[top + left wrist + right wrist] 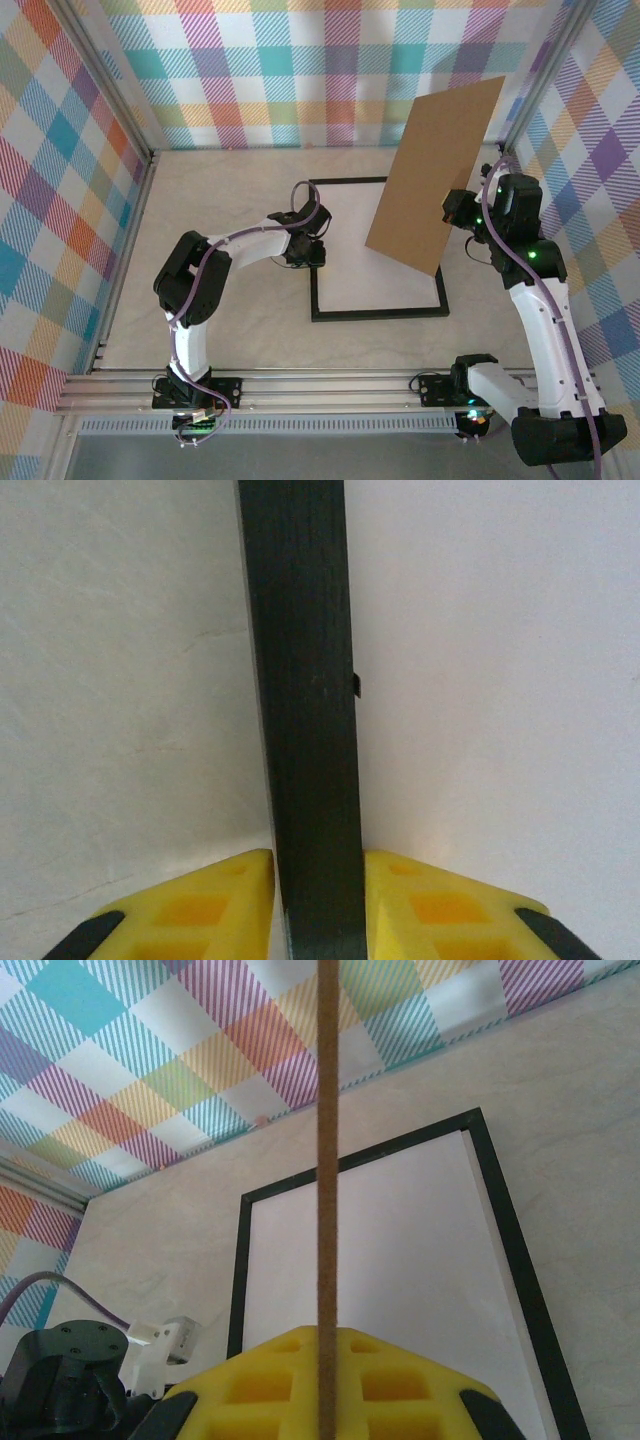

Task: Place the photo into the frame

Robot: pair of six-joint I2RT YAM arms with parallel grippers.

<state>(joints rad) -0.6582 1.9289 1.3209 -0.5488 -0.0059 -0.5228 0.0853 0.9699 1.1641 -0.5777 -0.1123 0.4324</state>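
The black frame (380, 313) lies flat on the table with a blank white panel (345, 240) inside it. My left gripper (312, 248) is down at the frame's left rail. In the left wrist view that rail (305, 730) runs between the yellow fingers (215, 905), which press on it from both sides. My right gripper (452, 210) is shut on a plain brown backing board (435, 175), held tilted in the air over the frame's right half. In the right wrist view the board's edge (327, 1160) rises from my right gripper (327, 1380), with the frame (238, 1280) below. The photo is out of view.
Plaid walls (60, 200) close in the left, back and right of the pale table (230, 200). An aluminium rail (320, 390) runs along the near edge by the arm bases. The left arm's wrist (70, 1370) shows beside the frame's left bar.
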